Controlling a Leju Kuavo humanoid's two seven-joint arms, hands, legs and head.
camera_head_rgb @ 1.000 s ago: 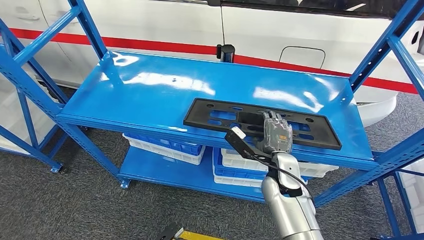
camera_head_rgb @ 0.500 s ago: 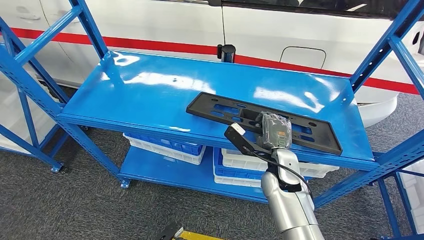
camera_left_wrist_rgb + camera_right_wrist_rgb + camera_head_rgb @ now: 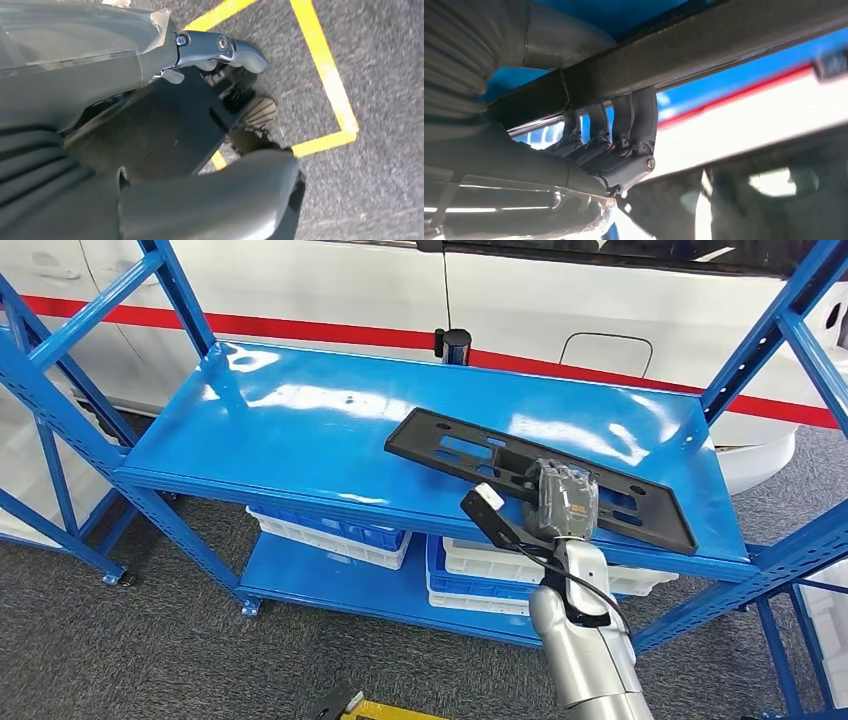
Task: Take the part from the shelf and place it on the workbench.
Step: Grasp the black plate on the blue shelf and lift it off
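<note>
The part [image 3: 450, 450] is a long black flat frame with slots. It hangs tilted just above the blue shelf top [image 3: 290, 430], on its right half. My right hand [image 3: 562, 500] grips its near long edge around the middle, reaching over it from the front. In the right wrist view the fingers [image 3: 624, 125] curl round the black bar of the part [image 3: 704, 55]. My left hand [image 3: 75, 100] hangs down over the floor, thumb and fingers apart, holding nothing.
White and blue crates [image 3: 330, 535] sit on the lower shelf. Blue uprights [image 3: 770, 330] frame both ends of the rack. A white car with a red stripe [image 3: 330, 330] stands behind it. Yellow lines [image 3: 325, 65] mark the grey floor.
The part has come up off the shelf and tilted, its left end swinging back and to the right. My right hand has moved slightly right with it.
</note>
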